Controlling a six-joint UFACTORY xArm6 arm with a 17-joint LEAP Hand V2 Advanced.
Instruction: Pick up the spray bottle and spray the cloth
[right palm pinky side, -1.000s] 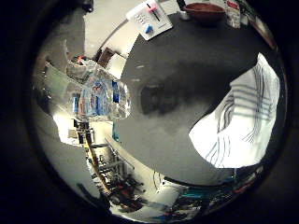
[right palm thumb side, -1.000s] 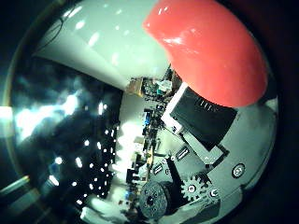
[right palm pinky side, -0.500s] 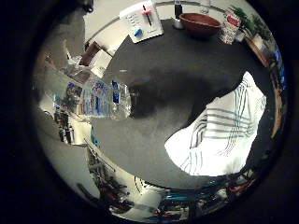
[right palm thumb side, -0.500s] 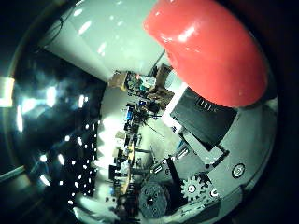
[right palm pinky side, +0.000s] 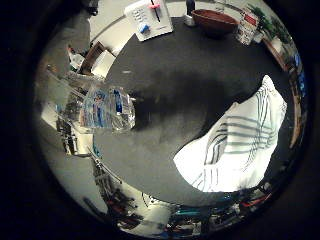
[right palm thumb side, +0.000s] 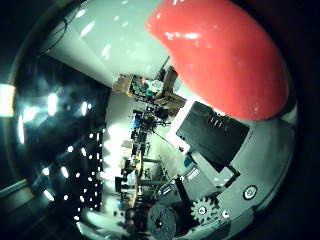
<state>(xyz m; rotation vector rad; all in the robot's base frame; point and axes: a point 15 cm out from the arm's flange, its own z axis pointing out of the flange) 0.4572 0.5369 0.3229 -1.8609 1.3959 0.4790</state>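
The spray bottle's clear body (right palm pinky side: 100, 105), with a blue and white label, sits close against the palm in the right little finger side palm view, held above the dark table (right palm pinky side: 180, 80). Its red spray head (right palm thumb side: 215, 55) fills much of the right thumb side palm view, right beside my hand's black, white and geared parts (right palm thumb side: 215, 150). My hand is shut on the bottle. The white cloth (right palm pinky side: 235, 140) with dark stripes lies rumpled on the table, away from the bottle and below it.
At the table's far edge stand a brown bowl (right palm pinky side: 215, 20), a white toaster with coloured controls (right palm pinky side: 148, 17) and small containers (right palm pinky side: 247, 25). Shelves and room clutter (right palm thumb side: 145, 130) lie beyond the table's edge.
Both views have shifted, so my hand has moved and turned over the table with the bottle still in it. The cloth has not changed shape.
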